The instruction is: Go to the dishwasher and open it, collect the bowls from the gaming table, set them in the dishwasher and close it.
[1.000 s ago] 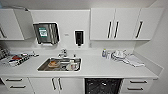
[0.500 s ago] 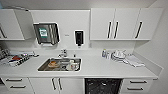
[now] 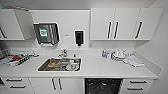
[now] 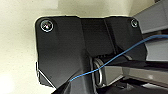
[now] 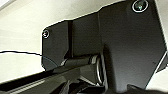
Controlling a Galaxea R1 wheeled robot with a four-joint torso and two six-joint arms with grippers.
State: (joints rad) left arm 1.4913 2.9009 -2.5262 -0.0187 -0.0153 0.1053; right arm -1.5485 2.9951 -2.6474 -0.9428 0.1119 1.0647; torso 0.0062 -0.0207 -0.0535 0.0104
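Grippers first: you cannot tell from either wrist camera whether they are spread or pressed together, because the robot's own dark plate and jointed bar cover the place where they would be.

Head view: you are facing a white kitchen counter (image 3: 100,67) square on. The dishwasher (image 3: 103,86) sits under it, right of centre, its dark front between the white double cabinet doors (image 3: 57,85) on its left and a stack of white drawers (image 3: 135,85) on its right. Whether its door is ajar you cannot make out from this angle. Set into the counter left of centre is a steel sink (image 3: 60,64) with dishes lying in it, and a tap (image 3: 63,53) stands behind it. On the wall above you have a paper towel dispenser (image 3: 46,33) and, to its right, a dark soap dispenser (image 3: 79,38). White upper cabinets (image 3: 122,23) with dark bar handles hang above the right half of the counter. Crockery and small bottles (image 3: 115,54) stand on the counter near the right end, with a folded cloth (image 3: 134,61) beside them. At the far left a dish rack (image 3: 15,59) holds assorted items.

Left wrist view: a thin blue wire (image 4: 117,58) runs across the dark plate, with a pale surface behind.

Right wrist view: a thin dark cable (image 5: 20,52) crosses a pale, blurred background beside the plate.
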